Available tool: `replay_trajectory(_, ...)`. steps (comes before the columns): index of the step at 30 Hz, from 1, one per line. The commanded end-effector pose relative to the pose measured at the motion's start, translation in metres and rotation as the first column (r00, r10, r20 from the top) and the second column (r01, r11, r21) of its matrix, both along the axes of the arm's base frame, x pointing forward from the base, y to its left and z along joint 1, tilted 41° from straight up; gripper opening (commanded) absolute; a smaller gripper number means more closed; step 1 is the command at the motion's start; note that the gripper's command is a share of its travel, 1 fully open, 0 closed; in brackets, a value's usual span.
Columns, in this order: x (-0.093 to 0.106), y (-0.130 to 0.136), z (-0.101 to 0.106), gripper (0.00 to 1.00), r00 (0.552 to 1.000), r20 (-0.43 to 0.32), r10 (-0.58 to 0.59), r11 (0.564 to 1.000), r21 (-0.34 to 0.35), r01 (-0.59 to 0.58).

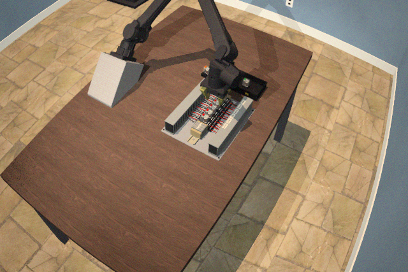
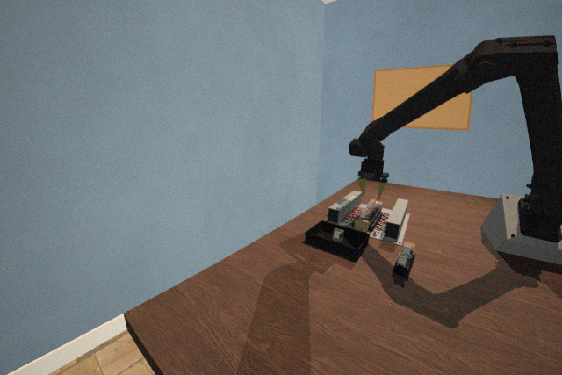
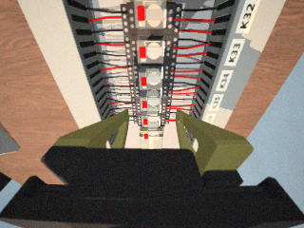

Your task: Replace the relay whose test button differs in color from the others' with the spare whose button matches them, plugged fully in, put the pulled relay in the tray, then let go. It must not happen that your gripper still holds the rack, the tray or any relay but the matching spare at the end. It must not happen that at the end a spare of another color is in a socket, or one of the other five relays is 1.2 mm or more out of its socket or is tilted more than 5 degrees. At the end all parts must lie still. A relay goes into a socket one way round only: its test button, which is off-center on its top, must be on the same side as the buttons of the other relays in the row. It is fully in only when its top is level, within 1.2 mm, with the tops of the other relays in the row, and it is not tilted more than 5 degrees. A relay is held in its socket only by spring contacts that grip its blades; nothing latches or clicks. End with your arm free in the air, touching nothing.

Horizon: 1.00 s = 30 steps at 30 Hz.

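Several pale relays (image 1: 204, 118) (image 3: 153, 49) stand in the socket row on the panel, each showing a red button on the left side in the wrist view. No button of another color shows in the row; exact top heights cannot be judged. A relay with a green button (image 1: 245, 81) (image 2: 338, 234) is in the black tray (image 1: 257, 93) (image 2: 333, 248). My gripper (image 1: 213, 101) (image 2: 371, 197) (image 3: 152, 113) is open and empty above the row, its fingers pointing down on either side of the row's line.
Grey wire ducts (image 1: 182, 107) (image 2: 397, 219) flank the row, with red and black wires between. A small black holder (image 2: 402, 270) beside the panel carries relays with orange and blue buttons (image 2: 407, 253). The tray stands by the panel's end.
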<state>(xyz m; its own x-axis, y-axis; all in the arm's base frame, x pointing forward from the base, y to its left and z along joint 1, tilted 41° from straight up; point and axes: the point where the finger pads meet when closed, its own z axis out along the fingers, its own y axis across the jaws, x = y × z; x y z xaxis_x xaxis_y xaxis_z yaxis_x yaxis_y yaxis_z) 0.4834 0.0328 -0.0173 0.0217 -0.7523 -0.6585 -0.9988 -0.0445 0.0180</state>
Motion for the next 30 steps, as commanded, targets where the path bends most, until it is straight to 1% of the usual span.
replay_trajectory(1,-0.0001,0.0015,0.0026,0.59,1.000,-0.006,0.006,1.000,0.001,-0.006)
replay_trajectory(11,0.0008,-0.0044,0.0070,0.59,1.000,0.002,-0.007,1.000,0.000,0.007)
replay_trajectory(30,0.0010,-0.0058,0.0081,0.59,1.000,0.004,-0.010,1.000,-0.001,0.010)
